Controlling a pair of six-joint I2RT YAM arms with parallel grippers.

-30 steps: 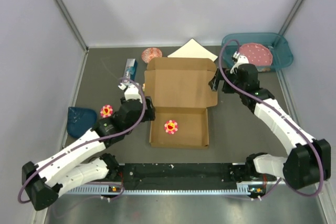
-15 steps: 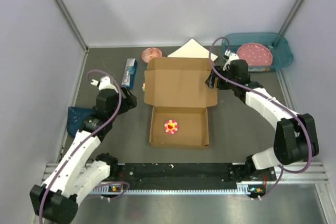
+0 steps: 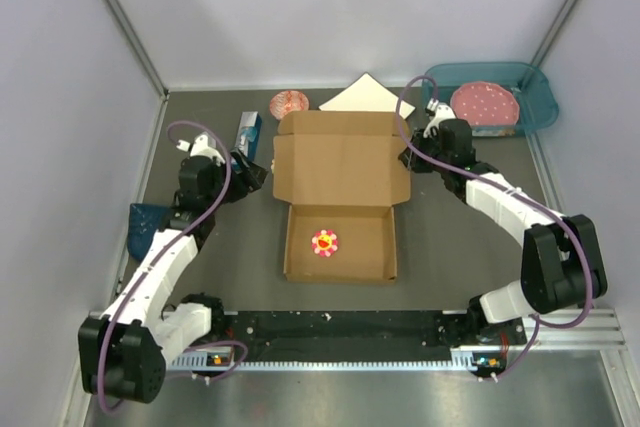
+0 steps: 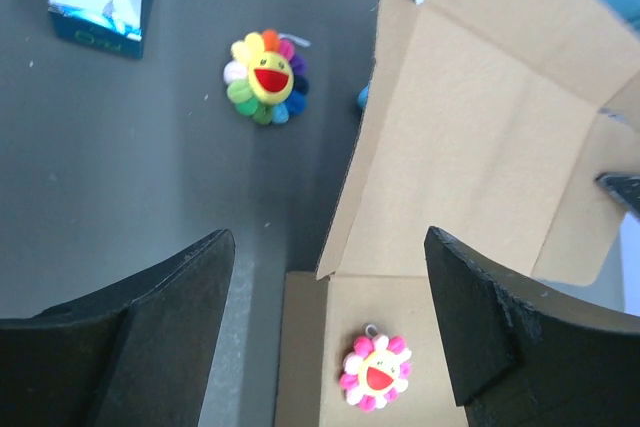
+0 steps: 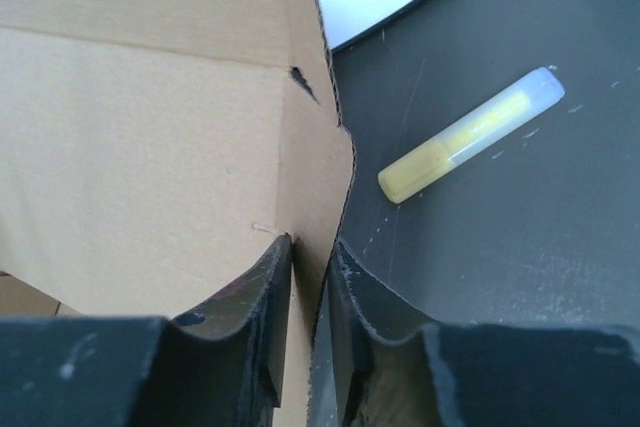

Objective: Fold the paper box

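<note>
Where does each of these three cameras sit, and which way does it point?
Top external: fixed above and behind the arms, looking down; both arms show, the paper box between them.
Left wrist: rides the left arm, looks down past the open left claw at the box's left edge.
Right wrist: rides the right arm, looks along the right claw, shut on a box flap; a yellow tube lies beyond.
Shared: top and left wrist both show the pink flower toy in the box.
</note>
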